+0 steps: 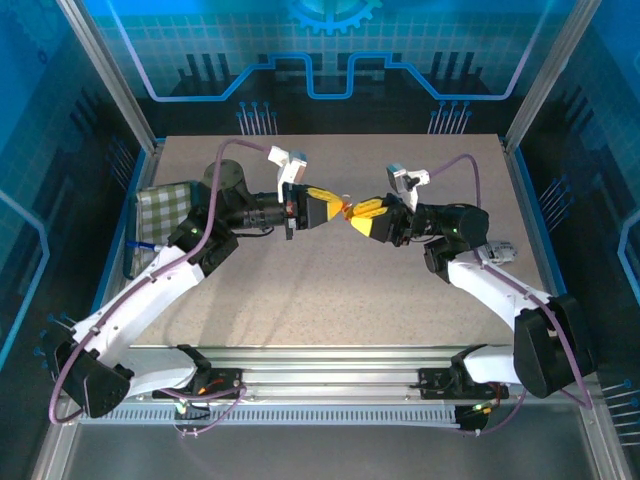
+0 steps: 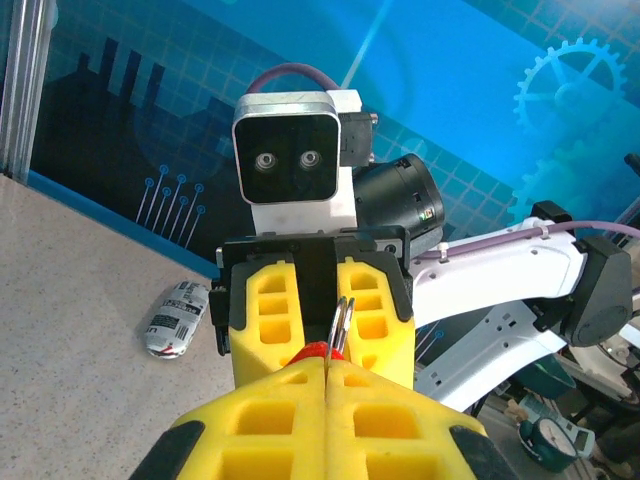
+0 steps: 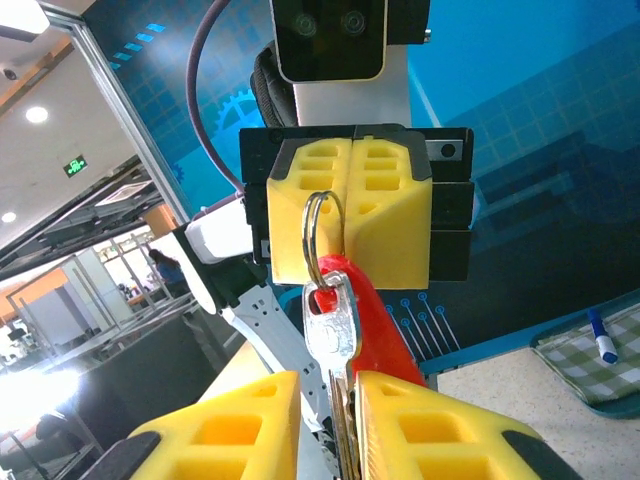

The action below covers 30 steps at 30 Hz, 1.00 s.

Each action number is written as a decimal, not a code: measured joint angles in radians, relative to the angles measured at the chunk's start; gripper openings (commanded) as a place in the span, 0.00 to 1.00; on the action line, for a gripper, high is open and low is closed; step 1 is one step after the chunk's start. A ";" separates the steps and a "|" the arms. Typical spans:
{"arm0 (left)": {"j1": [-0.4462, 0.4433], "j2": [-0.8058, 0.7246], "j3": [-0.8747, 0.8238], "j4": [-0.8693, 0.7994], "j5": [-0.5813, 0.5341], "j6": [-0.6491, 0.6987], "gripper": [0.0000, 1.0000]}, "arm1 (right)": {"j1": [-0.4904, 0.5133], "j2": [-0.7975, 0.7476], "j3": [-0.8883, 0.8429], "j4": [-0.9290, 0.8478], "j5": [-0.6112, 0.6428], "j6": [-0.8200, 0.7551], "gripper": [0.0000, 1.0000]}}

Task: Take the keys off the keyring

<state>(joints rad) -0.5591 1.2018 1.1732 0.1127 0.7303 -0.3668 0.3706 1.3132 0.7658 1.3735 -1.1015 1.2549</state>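
Top view, centre of frame: the left pincer [image 1: 338,208] and the right pincer [image 1: 357,216] meet tip to tip above the speckled bench [image 1: 330,300]. Right wrist view: the left pincer, at upper centre, is clenched on the keyring [image 3: 309,232], which stands out from the seam of its yellow fingers. The grey key [image 3: 335,325] hangs from the ring at mid-frame beside a red tag [image 3: 378,320] — its lower end between the right pincer's fingers [image 3: 225,425] at the bottom edge.
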 measured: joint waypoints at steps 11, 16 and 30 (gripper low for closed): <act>0.000 -0.001 0.000 -0.003 0.000 0.003 0.00 | 0.020 0.008 0.015 0.005 0.001 0.013 0.26; -0.002 -0.001 0.000 -0.003 0.000 0.003 0.00 | 0.022 0.017 0.032 0.005 0.021 0.014 0.27; -0.009 -0.011 0.000 -0.014 -0.050 0.029 0.00 | 0.041 0.039 0.055 0.008 0.019 0.026 0.23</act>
<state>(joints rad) -0.5678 1.1904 1.1732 0.0990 0.6800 -0.3374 0.4114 1.3518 0.8204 1.3811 -1.0821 1.2804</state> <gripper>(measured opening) 0.039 0.219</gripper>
